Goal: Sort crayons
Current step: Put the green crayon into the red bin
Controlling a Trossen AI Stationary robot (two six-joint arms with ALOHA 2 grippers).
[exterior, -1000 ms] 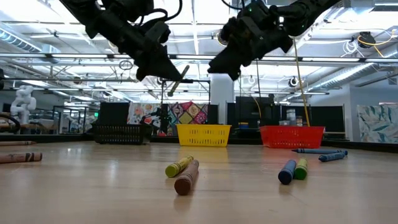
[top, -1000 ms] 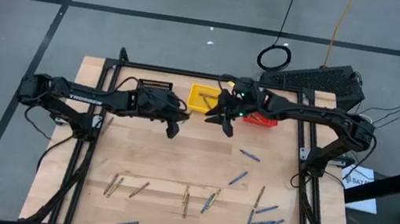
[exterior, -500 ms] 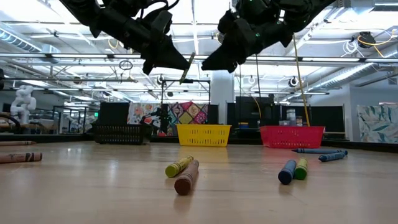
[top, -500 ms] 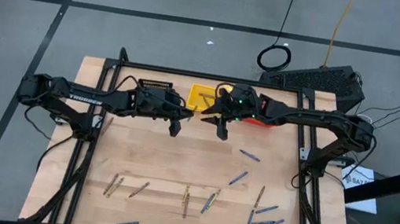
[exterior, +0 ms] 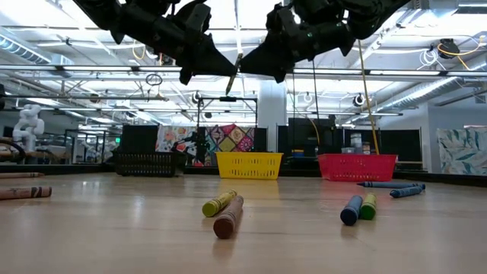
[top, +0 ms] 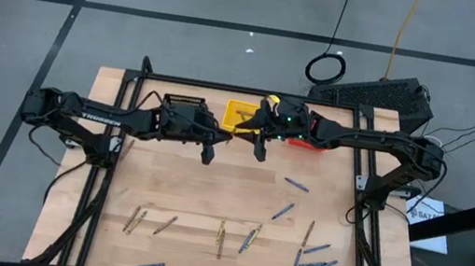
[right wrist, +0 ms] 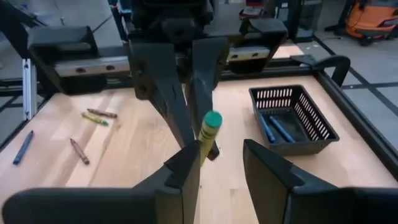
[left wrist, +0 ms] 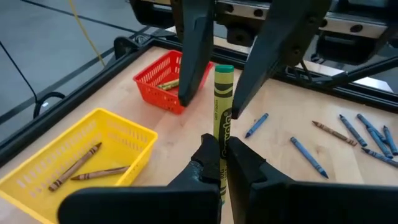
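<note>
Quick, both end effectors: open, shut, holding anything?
Left end effector: shut on the olive-yellow crayon, held up in the air.
Right end effector: open, fingers either side of that crayon's tip, not yet gripping.

Three mesh baskets: one black, one yellow, one red. Two brown crayons in yellow, two blue crayons in black.
</note>
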